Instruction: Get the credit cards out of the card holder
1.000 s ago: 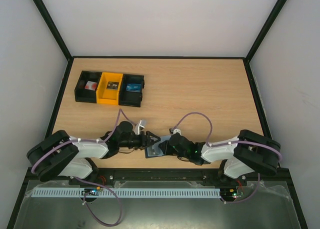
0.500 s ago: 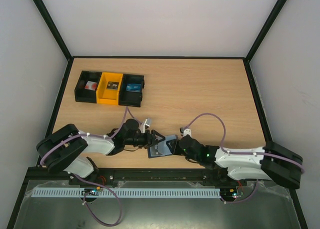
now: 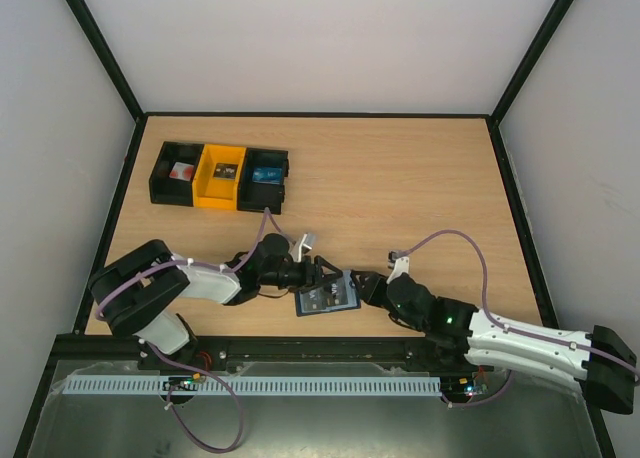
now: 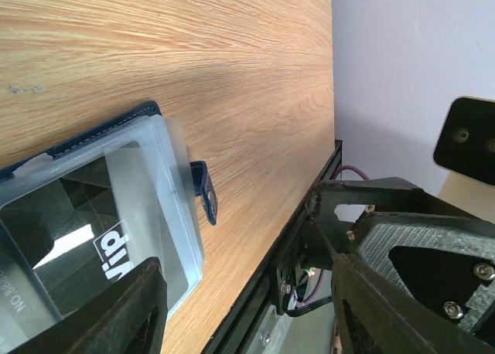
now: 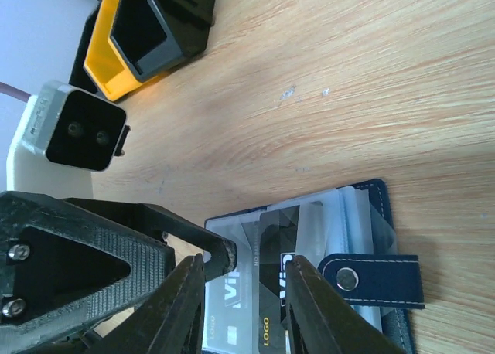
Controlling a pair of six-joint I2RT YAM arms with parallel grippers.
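The card holder (image 3: 328, 296) lies open near the table's front edge, navy with clear sleeves. In the right wrist view its tab (image 5: 371, 280) points right, and a dark credit card (image 5: 271, 246) marked "LOGO" shows in the sleeves beside a paler one (image 5: 228, 311). My right gripper (image 5: 246, 308) is open, its fingers straddling the dark card. My left gripper (image 3: 316, 275) is open, with its fingers above the holder. The left wrist view shows the holder (image 4: 100, 215) and its tab (image 4: 205, 192). A bluish card (image 3: 264, 175) lies in a black bin.
Three bins stand in a row at the back left: black (image 3: 175, 173), yellow (image 3: 220, 176) and black (image 3: 268, 183). The left black one holds something red and white. The table's front edge (image 4: 263, 277) runs close beside the holder. Both arms crowd the front middle.
Both arms have reached further right and forward. The card holder has shifted slightly right and lies flatter, with its cards showing. The right arm is stretched out much more.
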